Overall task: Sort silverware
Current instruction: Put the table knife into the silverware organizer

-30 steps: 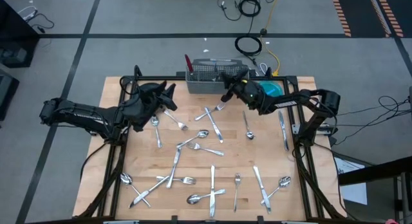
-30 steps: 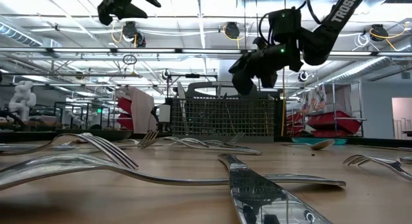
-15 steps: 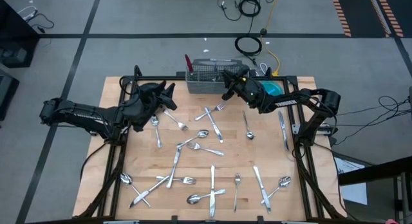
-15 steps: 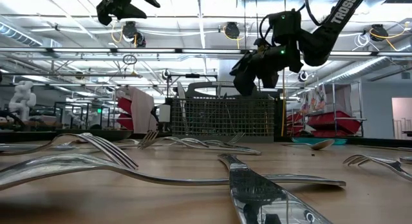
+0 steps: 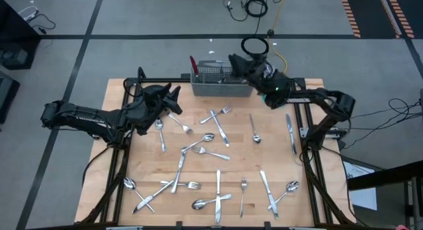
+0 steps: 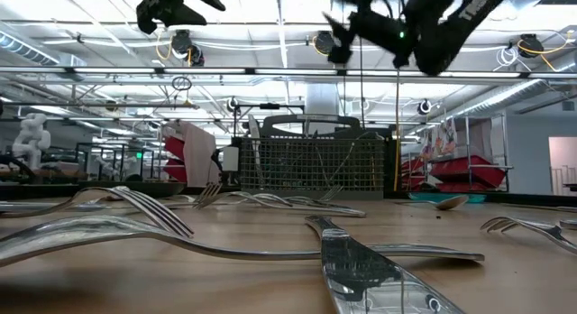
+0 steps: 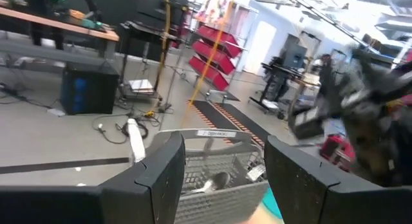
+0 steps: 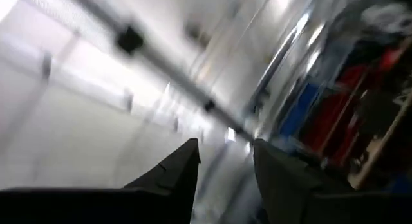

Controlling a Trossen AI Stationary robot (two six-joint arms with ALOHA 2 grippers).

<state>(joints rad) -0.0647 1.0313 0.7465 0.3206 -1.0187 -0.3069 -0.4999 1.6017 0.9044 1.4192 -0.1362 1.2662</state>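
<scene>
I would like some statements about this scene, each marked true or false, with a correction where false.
1. The right tool is above the wire-mesh caddy. True.
2. The left tool holds a fork. False: its fingers are apart with nothing between them.
3. The silverware is all inside the caddy. False: many pieces lie scattered on the wooden table.
4. The right tool's fingers are apart and hold nothing. True.
5. The caddy stands at the table's far edge. True.
</scene>
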